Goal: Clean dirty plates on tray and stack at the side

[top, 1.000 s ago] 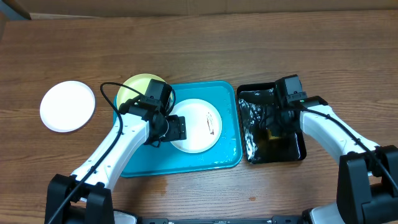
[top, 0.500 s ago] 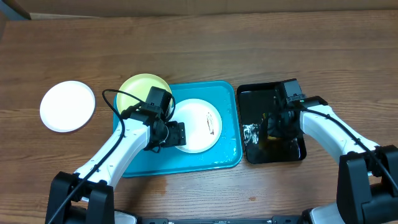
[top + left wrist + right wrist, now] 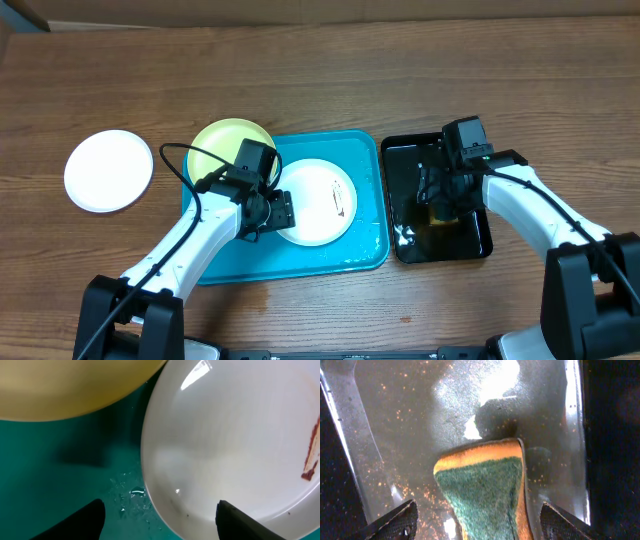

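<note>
On the turquoise tray point(image 3: 235, 262) lies a white plate point(image 3: 318, 185) with a dark red smear point(image 3: 311, 455) near its right side. A pale yellow-green plate point(image 3: 222, 143) rests on the tray's upper left corner. Another white plate point(image 3: 108, 170) lies on the table to the left. My left gripper point(image 3: 279, 212) is open low over the tray, and the smeared plate's left rim point(image 3: 150, 485) runs between its fingers. My right gripper point(image 3: 441, 200) stands open over a green-and-yellow sponge point(image 3: 482, 490), with a gap on each side of it.
The sponge lies in a wet glossy black tray point(image 3: 405, 160) just right of the turquoise tray. Water drops point(image 3: 132, 497) sit on the turquoise tray floor beside the plate. Bare wooden table point(image 3: 400, 70) lies behind and around both trays.
My left gripper has slid slightly down and left to the white plate's left rim, uncovering more of the yellow-green plate. The right gripper opened a little wider and the water sheen in the black tray changed.
</note>
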Controlling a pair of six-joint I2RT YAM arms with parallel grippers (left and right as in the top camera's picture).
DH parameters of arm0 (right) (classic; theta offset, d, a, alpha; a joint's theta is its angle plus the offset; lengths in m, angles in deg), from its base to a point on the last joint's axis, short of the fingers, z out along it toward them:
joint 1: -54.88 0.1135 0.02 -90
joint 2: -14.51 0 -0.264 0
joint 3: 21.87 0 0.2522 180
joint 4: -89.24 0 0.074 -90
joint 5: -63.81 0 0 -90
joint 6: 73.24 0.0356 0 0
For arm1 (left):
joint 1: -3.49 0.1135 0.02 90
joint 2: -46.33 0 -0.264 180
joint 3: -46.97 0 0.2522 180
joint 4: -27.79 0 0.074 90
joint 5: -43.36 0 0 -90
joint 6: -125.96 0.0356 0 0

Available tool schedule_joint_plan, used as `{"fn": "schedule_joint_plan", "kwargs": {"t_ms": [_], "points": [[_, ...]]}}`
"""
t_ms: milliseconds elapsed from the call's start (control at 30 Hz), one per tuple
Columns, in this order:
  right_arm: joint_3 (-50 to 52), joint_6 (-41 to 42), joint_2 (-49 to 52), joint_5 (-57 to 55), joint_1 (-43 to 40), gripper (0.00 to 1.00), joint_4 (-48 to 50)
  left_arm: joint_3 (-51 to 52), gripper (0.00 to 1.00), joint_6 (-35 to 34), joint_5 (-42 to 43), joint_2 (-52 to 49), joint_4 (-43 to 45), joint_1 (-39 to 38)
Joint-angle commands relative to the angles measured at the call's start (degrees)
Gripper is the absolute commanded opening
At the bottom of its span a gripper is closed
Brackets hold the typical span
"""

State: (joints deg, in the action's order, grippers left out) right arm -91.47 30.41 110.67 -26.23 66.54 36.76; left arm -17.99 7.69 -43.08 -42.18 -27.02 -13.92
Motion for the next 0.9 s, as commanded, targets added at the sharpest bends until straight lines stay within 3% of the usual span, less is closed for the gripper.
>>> {"fn": "schedule_joint_plan", "kwargs": {"t_ms": [0, 167, 233, 267, 333, 400, 500, 600, 733, 867], "points": [[-1.0, -0.6, 2.3, -0.8, -0.2, 0.79, 1.4, 2.0, 0.61, -2.5, -1.2, 0.7, 1.9, -0.3], [-0.3, -0.6, 3.0, -1.4, -0.2, 0.79, 4.2, 2.4, 0.46, -2.6, -0.9, 0.8, 2.2, -0.3], [-0.3, -0.6, 3.0, -1.4, -0.2, 0.79, 4.3, 2.4, 0.29, -2.5, -0.8, 0.8, 2.4, -0.3], [0.0, -0.6, 3.0, -1.4, -0.2, 0.79, 4.7, 2.4, 0.25, -1.9, -1.0, 0.8, 2.6, -0.2], [0.2, -0.6, 3.0, -1.4, -0.2, 0.8, 4.8, 2.4, 0.39, -1.7, -1.2, 0.8, 2.7, -0.2], [0.3, -0.6, 3.0, -1.4, -0.2, 0.8, 4.6, 2.4, 0.46, -1.7, -1.4, 0.8, 2.8, -0.2], [0.3, -0.6, 3.0, -1.4, -0.2, 0.8, 4.4, 2.4, 0.49, -2.4, -2.9, 0.7, 2.8, -0.3], [0.3, -0.6, 3.0, -1.4, -0.2, 0.79, 4.4, 2.4, 0.48, -3.1, -5.0, 0.3, 3.2, -0.3], [0.3, -0.6, 3.0, -1.4, -0.2, 0.72, 4.4, 2.4, 0.35, -3.5, -5.0, -1.0, 3.9, -0.3], [0.3, -0.6, 3.0, -1.3, -0.2, 0.79, 4.2, 2.4, 0.36, -3.5, -3.9, -4.7, 5.3, -0.3]]}}
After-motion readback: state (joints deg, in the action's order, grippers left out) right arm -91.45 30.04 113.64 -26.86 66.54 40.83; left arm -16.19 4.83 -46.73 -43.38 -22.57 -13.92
